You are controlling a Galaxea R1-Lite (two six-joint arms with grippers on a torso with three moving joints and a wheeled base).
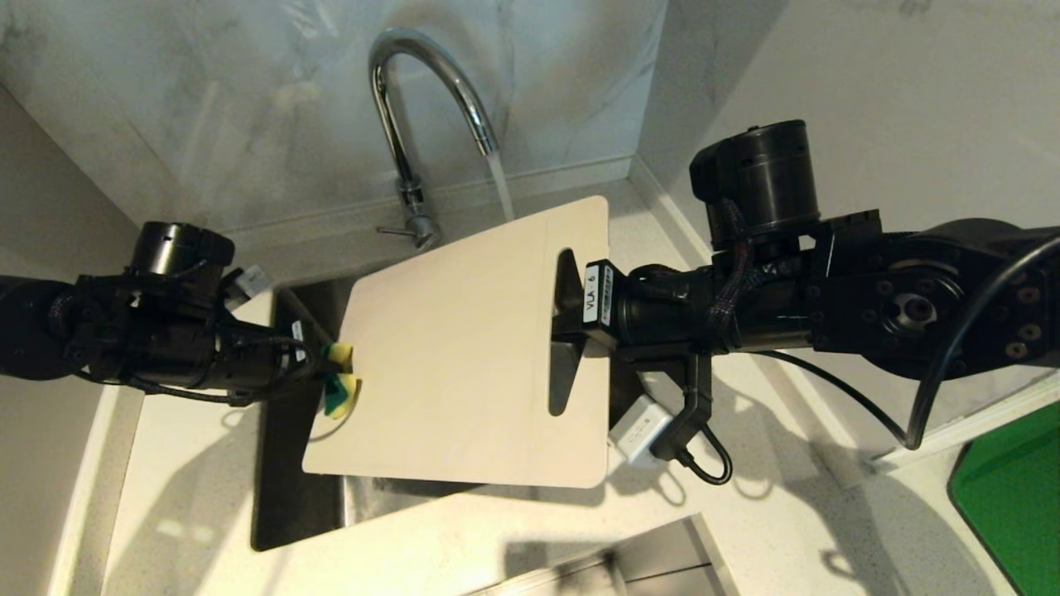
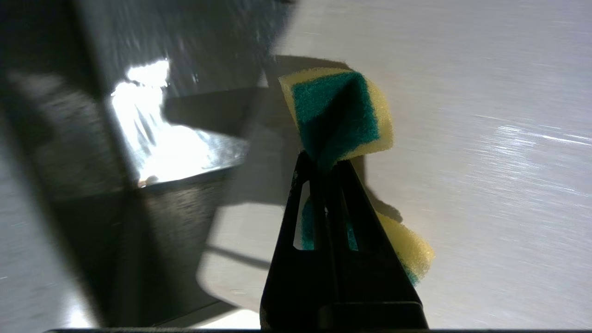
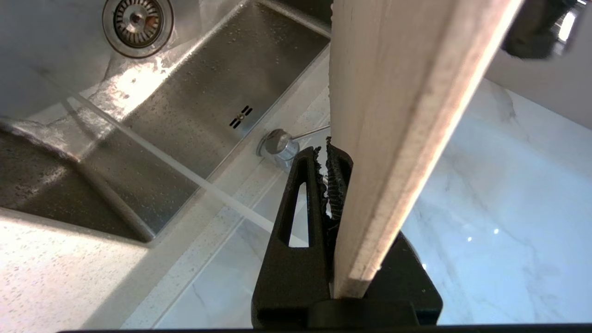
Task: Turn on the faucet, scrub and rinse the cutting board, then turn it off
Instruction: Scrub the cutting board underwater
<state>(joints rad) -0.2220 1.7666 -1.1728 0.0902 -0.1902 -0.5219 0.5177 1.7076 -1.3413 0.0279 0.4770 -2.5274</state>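
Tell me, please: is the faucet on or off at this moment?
On. A stream of water runs from the spout of the faucet down behind the cutting board, and the right wrist view shows it too.

- A small white label point(image 1: 598, 295) sits on the wrist of the right arm, just beside the slot handle of the cutting board point(image 1: 464, 348). Its black print, turned sideways, reads "VLA 6", with what looks like a barcode next to it.
- No other readable text, brand or number shows on anything else.
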